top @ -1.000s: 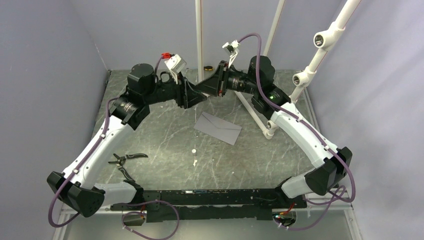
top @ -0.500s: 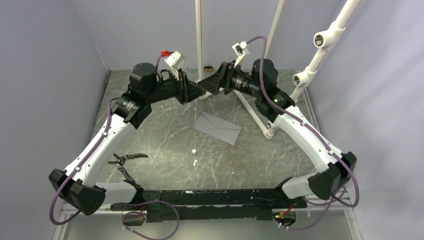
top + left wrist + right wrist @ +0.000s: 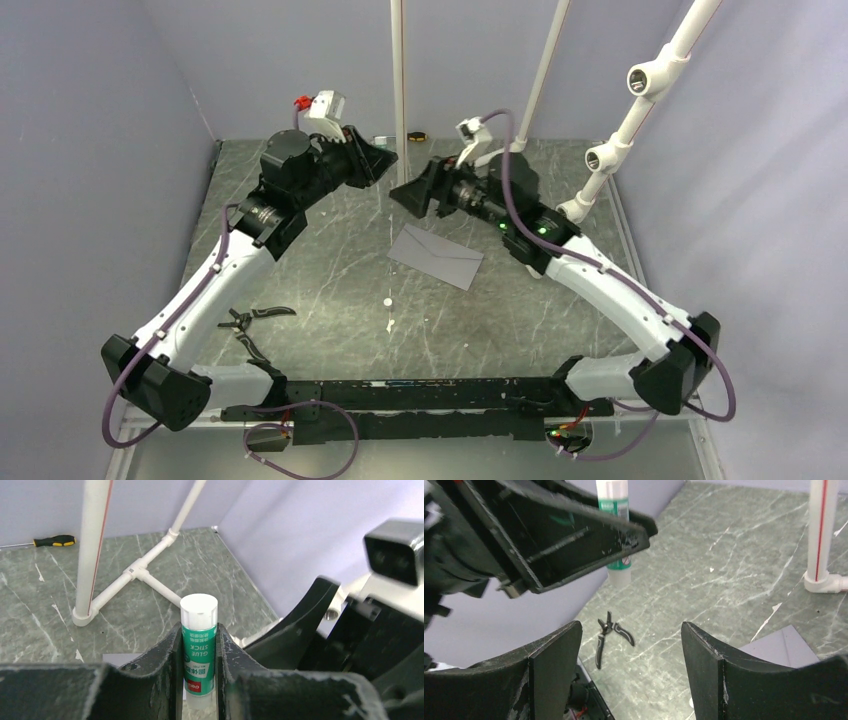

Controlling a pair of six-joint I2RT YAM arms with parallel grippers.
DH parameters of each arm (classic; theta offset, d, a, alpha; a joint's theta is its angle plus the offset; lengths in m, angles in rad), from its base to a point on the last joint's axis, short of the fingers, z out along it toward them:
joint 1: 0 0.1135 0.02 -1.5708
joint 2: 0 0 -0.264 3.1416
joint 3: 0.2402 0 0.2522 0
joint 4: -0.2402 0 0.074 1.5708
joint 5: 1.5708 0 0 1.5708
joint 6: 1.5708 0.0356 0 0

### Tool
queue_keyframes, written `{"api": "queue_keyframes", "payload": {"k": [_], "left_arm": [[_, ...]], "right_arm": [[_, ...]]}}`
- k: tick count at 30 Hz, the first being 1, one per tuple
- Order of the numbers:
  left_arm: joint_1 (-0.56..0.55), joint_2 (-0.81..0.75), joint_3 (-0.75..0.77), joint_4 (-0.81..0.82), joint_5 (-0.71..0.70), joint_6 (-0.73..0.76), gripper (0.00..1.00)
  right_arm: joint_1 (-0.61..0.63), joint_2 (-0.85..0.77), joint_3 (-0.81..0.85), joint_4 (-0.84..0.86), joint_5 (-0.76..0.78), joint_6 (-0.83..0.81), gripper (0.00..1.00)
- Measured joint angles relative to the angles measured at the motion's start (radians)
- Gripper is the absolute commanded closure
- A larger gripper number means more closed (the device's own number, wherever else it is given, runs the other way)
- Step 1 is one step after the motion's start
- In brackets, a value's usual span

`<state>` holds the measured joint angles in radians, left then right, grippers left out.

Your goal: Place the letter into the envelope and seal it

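Grey-green marbled table (image 3: 330,280) fills the top view, with white pipes (image 3: 398,80) rising from its far half. The grey envelope (image 3: 436,256) lies flat near the table's middle and is seen whole only from above. The right wrist view catches just one corner of it, the left wrist view a pale sliver under the fingers.

Over the far half the two grippers face each other, apart. The right gripper (image 3: 629,630) is spread wide with nothing between its fingers. The left gripper (image 3: 378,160) looks narrowed from above, and one end of what it holds shows there.

Black-handled pliers (image 3: 255,320) lie at the near left, also seen from the right wrist. A screwdriver (image 3: 52,541) by the back wall is clear only from the left wrist. That same view shows a green glue stick (image 3: 199,650) pinched between the left fingers, its white cap past their tips. The right wrist view shows its other end poking out below them.
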<state>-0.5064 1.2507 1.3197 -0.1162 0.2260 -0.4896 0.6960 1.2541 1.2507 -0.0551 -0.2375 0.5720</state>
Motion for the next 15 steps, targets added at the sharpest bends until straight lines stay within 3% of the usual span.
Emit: {"api": "queue_keyframes", "payload": {"k": [5, 10, 12, 15], "left_arm": [[0.000, 0.009, 0.024, -0.027, -0.069, -0.105, 0.98], [0.000, 0.011, 0.027, -0.053, -0.100, -0.191, 0.98], [0.000, 0.011, 0.034, -0.071, -0.112, -0.220, 0.97], [0.001, 0.011, 0.047, -0.094, -0.126, -0.261, 0.92]], "right_arm": [[0.088, 0.122, 0.092, -0.064, 0.103, -0.057, 0.23], [0.097, 0.207, 0.187, -0.075, 0.171, -0.100, 0.26], [0.097, 0.220, 0.206, -0.071, 0.188, -0.116, 0.31], [0.097, 0.224, 0.208, -0.044, 0.202, -0.139, 0.49]]}}
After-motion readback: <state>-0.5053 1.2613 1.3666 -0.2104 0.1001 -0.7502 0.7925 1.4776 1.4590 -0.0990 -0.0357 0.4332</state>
